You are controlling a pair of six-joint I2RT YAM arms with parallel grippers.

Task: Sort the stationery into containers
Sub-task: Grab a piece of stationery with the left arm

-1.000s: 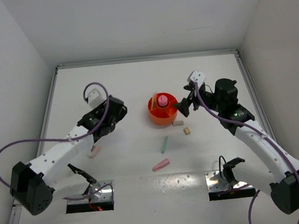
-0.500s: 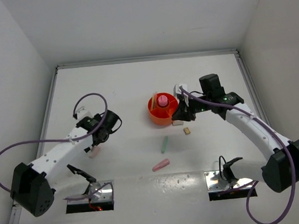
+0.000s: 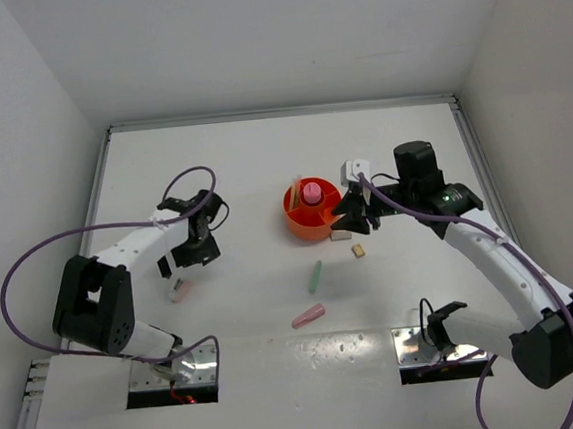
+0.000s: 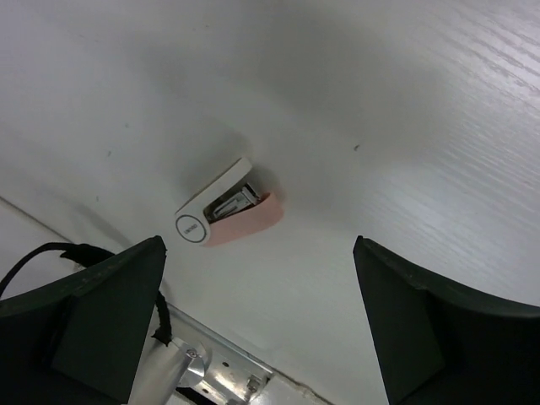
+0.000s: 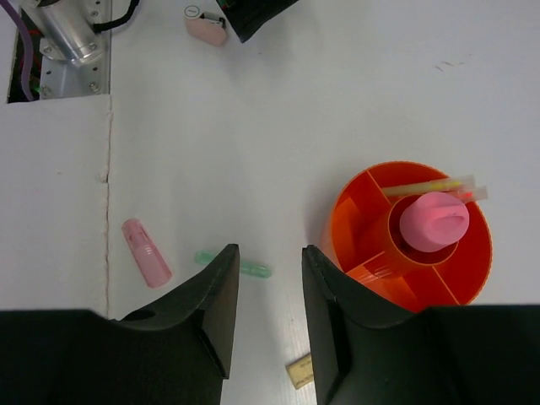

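Spread wide and empty: left fingers (image 4: 93, 312), tips in view, over a pink-and-white piece (image 4: 226, 213) of unclear kind on the counter (image 4: 380, 101). Narrowly parted, holding nothing: right fingers (image 5: 198, 337), beside orange tub (image 5: 472, 278); pink-capped tube (image 5: 434, 221) in its well. Between them, beige block (image 5: 299, 371), half cropped.

a white table (image 3: 261, 156) ringed by plain white walls (image 3: 251, 37).
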